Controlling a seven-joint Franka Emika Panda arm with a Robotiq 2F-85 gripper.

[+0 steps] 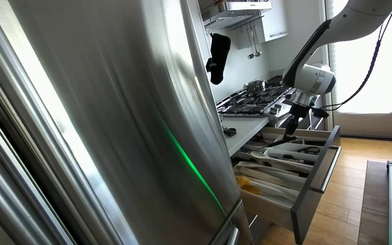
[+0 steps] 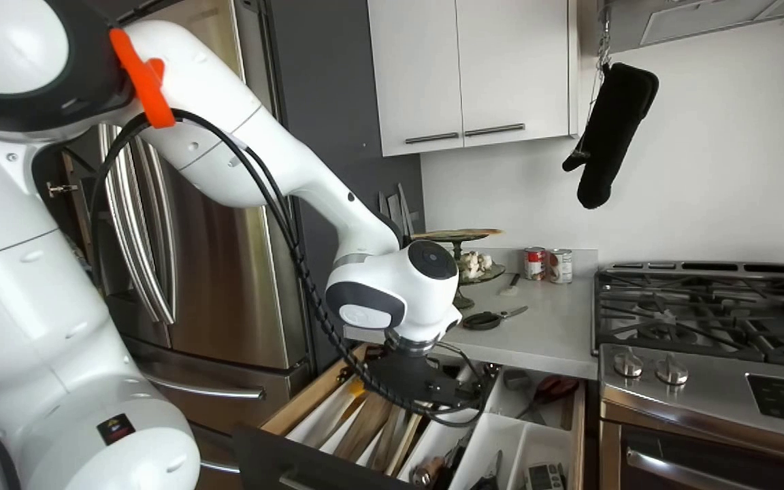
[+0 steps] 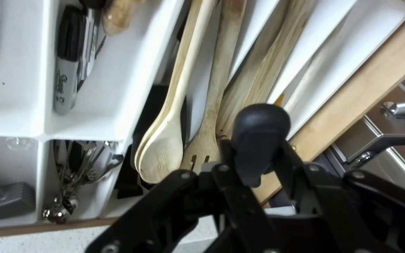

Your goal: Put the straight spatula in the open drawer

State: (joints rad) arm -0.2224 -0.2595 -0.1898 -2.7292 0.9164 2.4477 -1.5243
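In an exterior view we hug the tall brushed-steel fridge (image 1: pixel 124 102); in an exterior view, white jointed arm (image 2: pixel 283 160) close, white wall (image 2: pixel 501 197) ahead; both catch grey-fronted wooden drawer (image 1: pixel 306 204), wrist view peering down inside.

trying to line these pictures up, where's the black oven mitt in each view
In an exterior view: the oven mitt hangs right of centre, upper half, above and left of the open drawer.
In an exterior view: the oven mitt hangs upper right, higher than the open drawer.
Wrist view: not in it.
Shared landmark: the open drawer, in all three views.
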